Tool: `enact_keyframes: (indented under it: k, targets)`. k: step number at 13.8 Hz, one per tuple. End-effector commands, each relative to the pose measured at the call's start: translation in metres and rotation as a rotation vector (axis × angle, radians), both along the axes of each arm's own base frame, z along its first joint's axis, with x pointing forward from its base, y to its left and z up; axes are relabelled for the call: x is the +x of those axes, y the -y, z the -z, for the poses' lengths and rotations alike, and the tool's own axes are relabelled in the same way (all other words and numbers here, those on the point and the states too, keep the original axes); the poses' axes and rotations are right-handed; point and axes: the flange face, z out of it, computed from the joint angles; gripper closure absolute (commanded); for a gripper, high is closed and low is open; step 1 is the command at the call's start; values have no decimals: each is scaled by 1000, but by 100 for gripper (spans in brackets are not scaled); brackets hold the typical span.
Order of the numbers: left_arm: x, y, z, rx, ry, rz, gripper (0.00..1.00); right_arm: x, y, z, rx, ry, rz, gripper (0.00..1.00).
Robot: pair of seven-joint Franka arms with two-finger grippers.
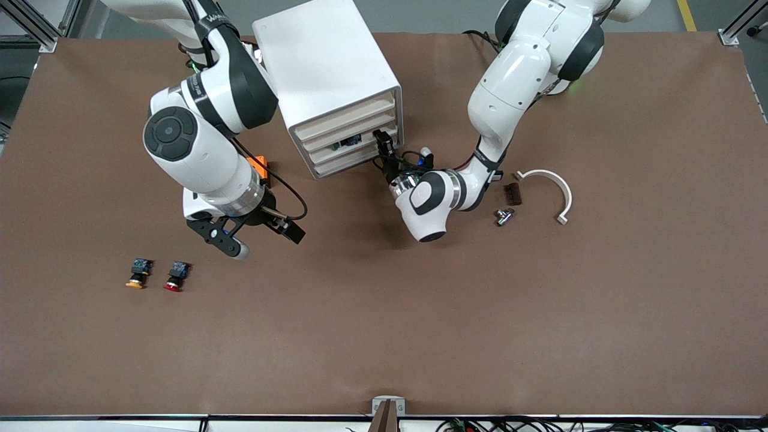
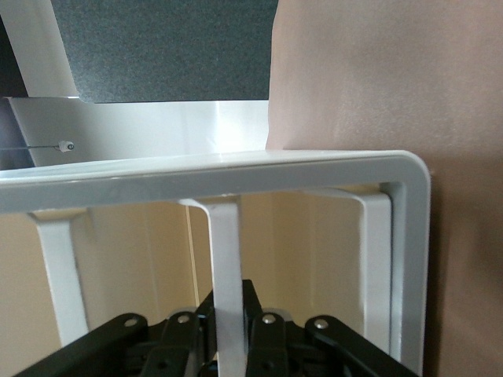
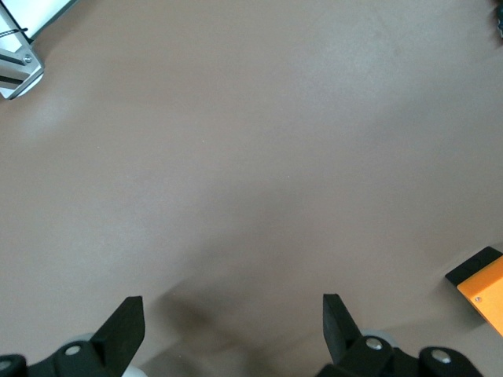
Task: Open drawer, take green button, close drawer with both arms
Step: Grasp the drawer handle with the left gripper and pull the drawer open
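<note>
The white cabinet [image 1: 324, 66] stands at the robots' side of the table, its four drawers facing the front camera. The third drawer [image 1: 360, 149] is pulled out a little. A small dark button [image 1: 348, 143] with a bluish-green part lies in it. My left gripper [image 1: 383, 145] is at the drawer's front, shut on its white front lip [image 2: 228, 267], as the left wrist view [image 2: 228, 306] shows. My right gripper [image 1: 264, 239] hangs open and empty over bare table [image 3: 234, 314], beside the cabinet toward the right arm's end.
A yellow-orange-capped button [image 1: 135, 275] and a red-capped button [image 1: 176, 276] lie near the right gripper, nearer the front camera. An orange block [image 1: 259, 163] lies by the right arm. A white curved clip [image 1: 551, 183], a dark block [image 1: 512, 194] and a metal fitting [image 1: 504, 215] lie toward the left arm's end.
</note>
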Motion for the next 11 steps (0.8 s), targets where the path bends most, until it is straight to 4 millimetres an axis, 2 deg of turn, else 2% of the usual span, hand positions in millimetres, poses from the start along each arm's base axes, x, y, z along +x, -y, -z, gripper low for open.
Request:
enact_keyframes:
  k: [1,8,11]
  targets:
    - [18,-13,-4,-19,-14,-45,91,-2,-5,4,10,-21,39,0]
    - [67,-55,-11,-30,1,-146,84,-15,-39,15,9,-41,90,0]
    - [84,-73,-15,-33,8,-181,83,-26,-60,22,5,-49,130,0]
